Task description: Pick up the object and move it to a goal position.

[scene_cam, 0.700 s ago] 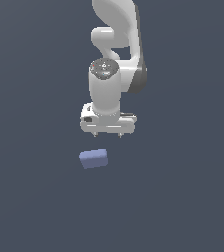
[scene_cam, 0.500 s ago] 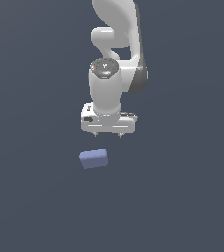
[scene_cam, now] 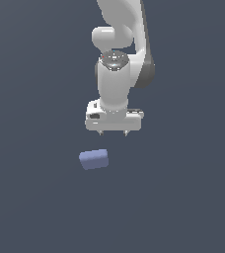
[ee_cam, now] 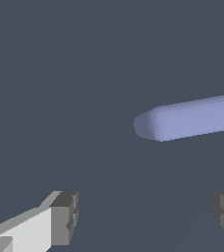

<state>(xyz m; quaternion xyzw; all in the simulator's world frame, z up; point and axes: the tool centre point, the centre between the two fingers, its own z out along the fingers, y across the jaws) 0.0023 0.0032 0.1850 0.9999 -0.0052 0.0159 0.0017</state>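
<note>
The object (scene_cam: 94, 159) is a small periwinkle-blue rounded block lying on the dark grey floor, below the gripper and a little toward the exterior view's left. My white gripper (scene_cam: 114, 133) hangs above it, pointing down, apart from the block. Its two short fingertips (scene_cam: 126, 134) stand wide apart with nothing between them. In the wrist view the object (ee_cam: 192, 118) shows as a long rounded bar ahead of the open gripper (ee_cam: 146, 216), running off the picture's edge. Both grey finger pads are plain to see.
A plain dark grey surface (scene_cam: 183, 197) fills both views. The white arm (scene_cam: 117, 74) rises from the gripper out of the exterior view's top.
The arm and gripper have shifted slightly up and toward the exterior view's right, farther from the block. The block has not moved.
</note>
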